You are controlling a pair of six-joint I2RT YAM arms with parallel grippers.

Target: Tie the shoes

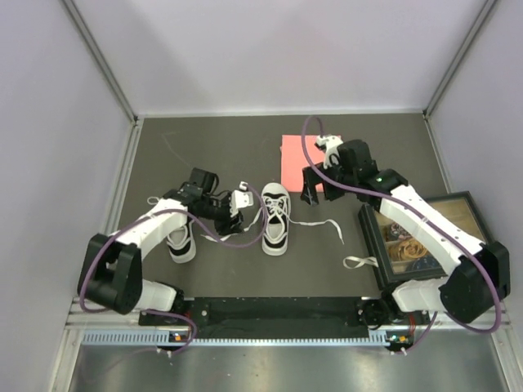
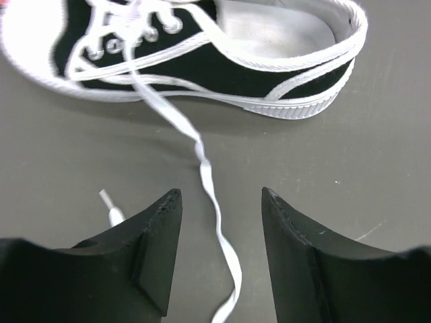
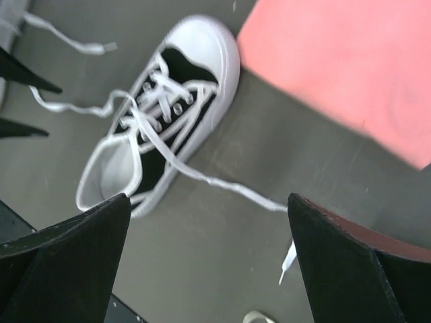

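Observation:
Two white sneakers with black side panels lie on the dark mat. One shoe (image 1: 275,219) sits in the middle with its toe pointing away; it also shows as the shoe (image 2: 202,60) and the shoe (image 3: 161,114) in the wrist views. The other shoe (image 1: 181,238) lies partly under my left arm. My left gripper (image 1: 238,206) (image 2: 221,195) is open just left of the middle shoe, and a loose lace (image 2: 202,151) runs on the mat between its fingers. My right gripper (image 1: 315,193) (image 3: 209,202) hangs wide open to the right of that shoe, above its other lace (image 3: 236,192), holding nothing.
A pink pad (image 1: 297,160) (image 3: 337,67) lies behind the right gripper. A dark-framed box (image 1: 369,237) with small items stands at the right. A white strip (image 1: 357,261) lies beside its left edge. Grey walls enclose the mat on three sides.

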